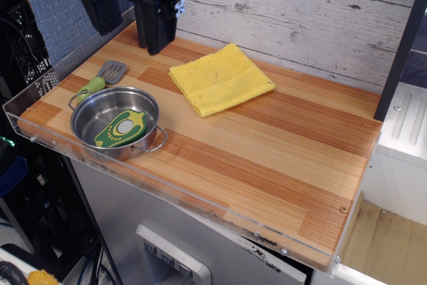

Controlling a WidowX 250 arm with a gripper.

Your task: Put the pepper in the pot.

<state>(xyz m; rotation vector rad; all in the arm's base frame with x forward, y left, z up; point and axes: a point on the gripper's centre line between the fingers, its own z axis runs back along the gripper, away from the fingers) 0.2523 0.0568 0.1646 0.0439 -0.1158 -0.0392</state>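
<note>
1. The pepper [121,129] lies flat inside the pot [87,117], cut face up, with its dark green rim around a yellow-green face and a pale round centre.
2. It sits toward the near right side of the pot's floor, its right end close to the pot's wall; nothing grips it.
3. The pot is a shallow, shiny steel one with a thin wire loop handle on each side, and it stands near the front left corner of the counter [267,158].
4. Just behind the pot lies a spatula [103,77] with a green handle and a grey slotted blade; its handle end reaches the pot's far left rim, though whether they touch is not clear.
5. A folded yellow cloth [220,78] lies flat further back and to the right, well apart from the pot.
6. The hand [127,28] hangs in the air above the counter's back left part, well clear of the pot and pepper.
7. Its two dark fingers [155,30] point downward and stand wide apart with nothing between them.
8. A clear plastic lip [20,105] edges the counter's left and front sides, and a pale plank wall [300,11] rises behind.
</note>
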